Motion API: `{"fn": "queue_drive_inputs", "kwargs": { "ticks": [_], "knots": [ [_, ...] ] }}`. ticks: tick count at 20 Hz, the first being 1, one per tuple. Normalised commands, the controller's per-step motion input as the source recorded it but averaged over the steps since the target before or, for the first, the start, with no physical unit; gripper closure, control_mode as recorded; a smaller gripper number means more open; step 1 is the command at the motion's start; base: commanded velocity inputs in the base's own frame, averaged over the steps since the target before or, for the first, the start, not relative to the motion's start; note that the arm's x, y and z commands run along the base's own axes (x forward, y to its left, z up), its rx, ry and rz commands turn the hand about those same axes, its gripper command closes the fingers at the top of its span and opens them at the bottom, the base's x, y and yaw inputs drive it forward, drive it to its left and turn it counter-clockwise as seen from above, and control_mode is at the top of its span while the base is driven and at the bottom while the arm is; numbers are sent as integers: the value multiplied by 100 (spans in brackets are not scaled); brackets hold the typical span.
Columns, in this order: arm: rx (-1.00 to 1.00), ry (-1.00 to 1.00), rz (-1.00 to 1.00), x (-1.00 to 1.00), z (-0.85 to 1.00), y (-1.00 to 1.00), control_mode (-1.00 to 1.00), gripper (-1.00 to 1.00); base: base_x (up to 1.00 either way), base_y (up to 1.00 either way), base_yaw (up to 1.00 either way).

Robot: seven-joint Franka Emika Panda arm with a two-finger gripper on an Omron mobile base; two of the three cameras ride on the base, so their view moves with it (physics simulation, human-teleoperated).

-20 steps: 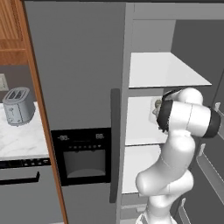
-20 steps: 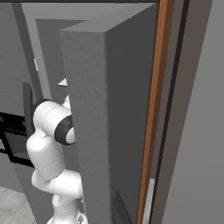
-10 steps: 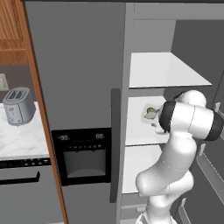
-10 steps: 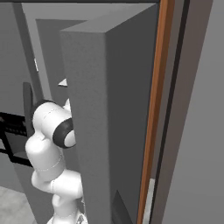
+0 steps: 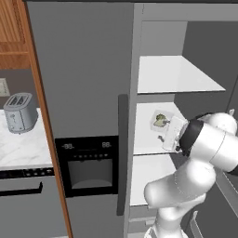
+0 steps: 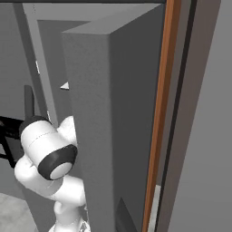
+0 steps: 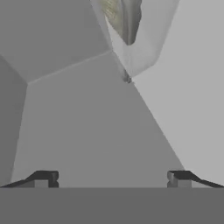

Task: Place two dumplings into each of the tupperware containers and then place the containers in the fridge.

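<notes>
The fridge (image 5: pixel 83 69) has its right side open, showing white shelves. One tupperware container (image 5: pixel 161 123) rests on the middle shelf (image 5: pixel 148 142) with olive-tan dumplings (image 5: pixel 161 119) inside. My gripper (image 5: pixel 164 137) hovers just in front of and to the right of the container, apart from it. In the hand view the fingertips (image 7: pixel 46 177) stand wide apart, so the gripper (image 7: pixel 113 178) is open with nothing between them. The container (image 7: pixel 146 43) and a dumpling (image 7: pixel 124 17) sit at the top of that view.
The fridge's upper shelf (image 5: pixel 174 76) is bare, and a lower shelf (image 5: pixel 148 179) lies under my arm. A dark vertical handle (image 5: pixel 122 153) and black panel (image 5: pixel 88 162) are on the shut left door. The open door (image 6: pixel 95 136) stands close on my right. A toaster (image 5: pixel 19 113) sits on the marble counter (image 5: pixel 23 148).
The gripper opened and let go of the container on the middle shelf. The hand has drawn back towards me, uncovering the container with its dumplings.
</notes>
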Motion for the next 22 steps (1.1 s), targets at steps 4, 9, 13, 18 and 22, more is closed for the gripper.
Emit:
{"fn": "queue_drive_inputs", "kwargs": {
  "ticks": [4,9,13,18,22],
  "knots": [
    [-60,-18,-2,-100,39,96,-100,-100,0,0,0],
    [-85,-18,-12,-100,10,79,-100,-100,0,0,0],
    [-100,-3,-4,-82,0,42,-100,-100,0,0,0],
    [-100,8,0,-89,0,0,-100,-100,0,0,0],
    [-75,-5,-1,-97,-37,13,-100,-100,0,0,0]
  ]
}}
